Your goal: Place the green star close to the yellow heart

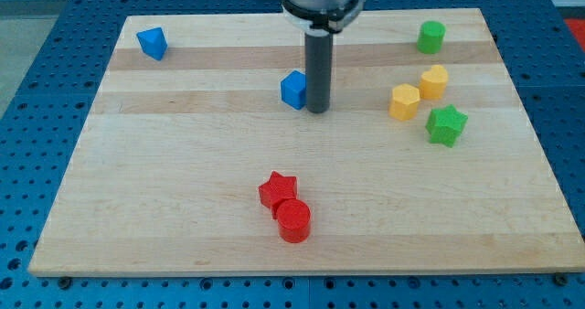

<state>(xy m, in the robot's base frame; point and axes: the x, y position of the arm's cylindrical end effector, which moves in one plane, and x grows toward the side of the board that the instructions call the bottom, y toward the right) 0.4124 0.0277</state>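
Note:
The green star (446,124) lies at the view's right, just below two yellow blocks. The upper yellow block (434,80) looks like the heart, a short gap above the star. The other yellow block (404,101) looks like a hexagon and sits just left of the star. My tip (317,110) rests on the board near the middle top, far to the left of the star. It is right beside a blue block (293,90), which sits on its left side; whether they touch I cannot tell.
A green cylinder (431,37) stands at the top right. A blue triangle-like block (153,43) is at the top left. A red star (277,190) and a red cylinder (293,221) touch each other at the bottom middle. The wooden board (164,181) ends on all sides.

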